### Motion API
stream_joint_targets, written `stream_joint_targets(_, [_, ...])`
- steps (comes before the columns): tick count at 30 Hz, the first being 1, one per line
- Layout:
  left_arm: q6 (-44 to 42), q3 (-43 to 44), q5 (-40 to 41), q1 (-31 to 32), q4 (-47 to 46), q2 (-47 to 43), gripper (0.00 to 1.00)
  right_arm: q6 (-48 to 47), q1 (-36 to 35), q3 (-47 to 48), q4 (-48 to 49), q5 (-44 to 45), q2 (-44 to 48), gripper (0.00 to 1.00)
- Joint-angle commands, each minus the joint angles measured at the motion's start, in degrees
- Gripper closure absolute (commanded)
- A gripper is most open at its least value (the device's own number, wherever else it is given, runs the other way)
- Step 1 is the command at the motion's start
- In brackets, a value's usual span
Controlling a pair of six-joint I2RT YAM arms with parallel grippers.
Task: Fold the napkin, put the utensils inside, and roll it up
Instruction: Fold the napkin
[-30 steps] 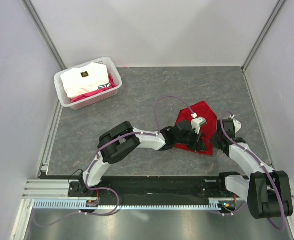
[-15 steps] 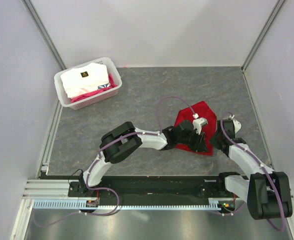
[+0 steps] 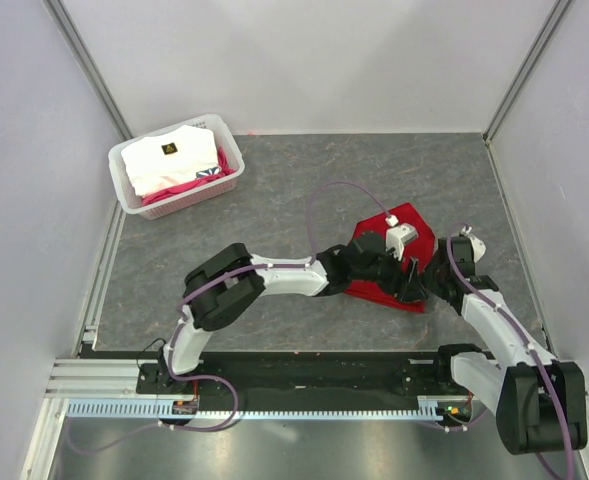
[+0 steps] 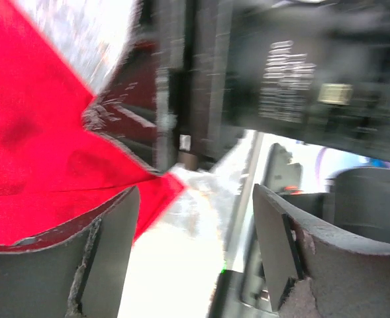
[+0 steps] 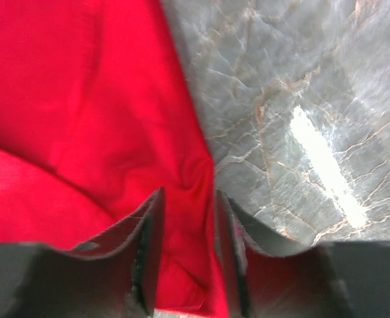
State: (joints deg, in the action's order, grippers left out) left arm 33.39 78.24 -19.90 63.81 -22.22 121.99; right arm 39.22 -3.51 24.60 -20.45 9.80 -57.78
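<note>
Now, the red napkin (image 3: 419,228) lies on the grey worktop (image 3: 274,190), right of centre and toward the near side. Both arms are bent over its near right edge. I read this as the folding step, at the point of letting the cloth go.

My left gripper (image 4: 195,193) stands wide open and holds nothing. In its wrist view a pointed corner of the napkin lies between the fingers, and the right arm's dark body is close in front. My right gripper (image 5: 188,195) has its jaws only narrowly apart, astride a raised ridge of red cloth at the napkin's right edge. I cannot tell whether the pads bite on that ridge or merely flank it.

To do this well, I want the right jaws clearly free of the ridge before that arm lifts; otherwise the fold may drag open. I would lift straight up, not sideways. The two grippers are near each other, so I would clear one arm at a time. The bunched ridge wants flattening, since a lumpy edge will likely roll badly. I see no spoon in any view. The basket (image 3: 117,175) of white and pink fabric at the far left is well apart.
</note>
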Motion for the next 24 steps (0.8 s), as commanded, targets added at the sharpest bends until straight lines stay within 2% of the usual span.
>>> stream_joint_targets(1, [-2.6,-2.2,1.4,-1.1,0.2,-10.4,0.22,-1.3,0.2,5.1,-3.5,-0.4,3.5,0.52])
stream_joint_targets(3, [-2.3,-5.2,3.1,-2.6,1.8,-14.7,0.21,-1.4,0.2,5.8,-5.3,-0.4,4.5,0.46])
stream_joint_targets(8, [-1.0,-16.2,10.0,-8.5,7.6,-22.9,0.2,-1.4,0.1,5.5,-8.7,-0.5,5.9,0.41])
stream_joint_targets(13, [3.2,-24.7,8.2,-17.0,10.9,-27.8,0.22,-1.3,0.1,4.7,-10.9,0.0,6.0,0.36])
stream_joint_targets(17, [4.0,-31.2,7.6,-22.1,10.2,-31.0,0.23,-0.3,-0.1,2.9,-10.3,-2.7,6.1,0.39])
stream_joint_targets(24, [4.0,-34.0,6.2,-26.0,10.7,-32.6,0.24,1.0,-1.6,2.7,-10.8,-3.8,6.3,0.46])
